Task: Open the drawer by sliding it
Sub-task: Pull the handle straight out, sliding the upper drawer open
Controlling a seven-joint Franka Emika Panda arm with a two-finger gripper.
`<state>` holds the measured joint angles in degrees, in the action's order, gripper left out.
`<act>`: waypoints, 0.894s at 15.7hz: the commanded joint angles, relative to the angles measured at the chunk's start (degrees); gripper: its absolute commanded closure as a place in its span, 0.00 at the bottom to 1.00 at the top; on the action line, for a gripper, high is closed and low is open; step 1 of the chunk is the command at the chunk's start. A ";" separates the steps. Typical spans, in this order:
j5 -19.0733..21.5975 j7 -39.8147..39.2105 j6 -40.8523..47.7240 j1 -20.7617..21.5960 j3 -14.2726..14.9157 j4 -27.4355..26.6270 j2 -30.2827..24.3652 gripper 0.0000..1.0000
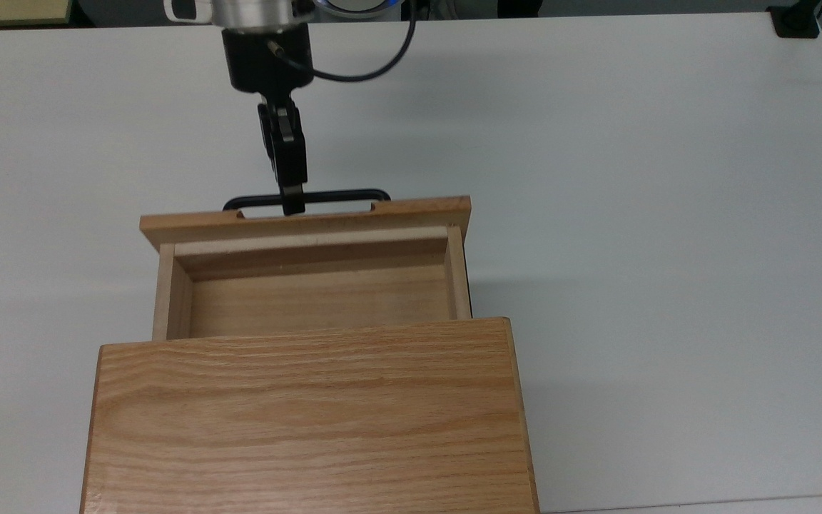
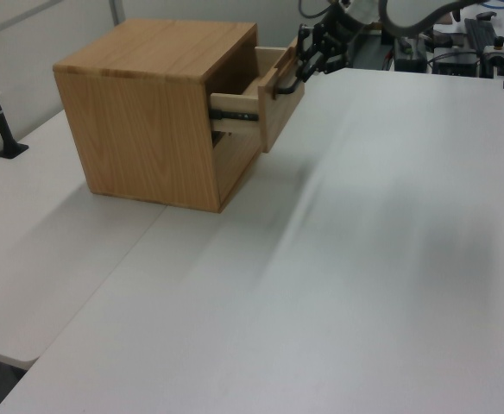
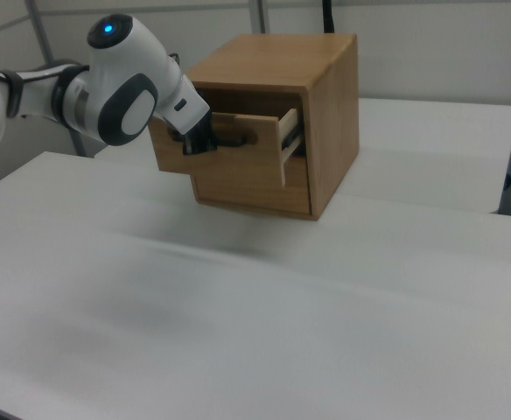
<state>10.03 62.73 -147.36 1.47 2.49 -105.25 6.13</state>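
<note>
— Where do we stand?
— Our gripper is clamped on the handle; the drawer sticks well out of the cabinet.
— It looks stiff and light, so we'd hold the bar mid-span.

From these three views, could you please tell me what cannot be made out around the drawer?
- Back of the drawer: top view, hidden under the cabinet top.
- Hand on the handle: right view, the robot's wrist covers the contact.
- Lower drawer front: left view, shadowed beneath the open drawer.
</note>
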 commanded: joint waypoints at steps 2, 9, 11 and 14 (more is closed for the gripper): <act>6.75 -11.30 9.87 0.20 0.41 -2.59 -7.53 0.89; 7.45 -14.74 16.22 -0.59 0.32 -2.68 -7.63 0.88; 7.63 -15.70 18.06 -0.94 0.41 -2.68 -7.71 0.88; 7.72 -15.97 19.56 -0.94 0.32 -2.77 -7.71 0.80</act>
<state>15.24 52.34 -130.62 -0.41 3.42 -106.16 1.14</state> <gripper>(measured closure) 0.815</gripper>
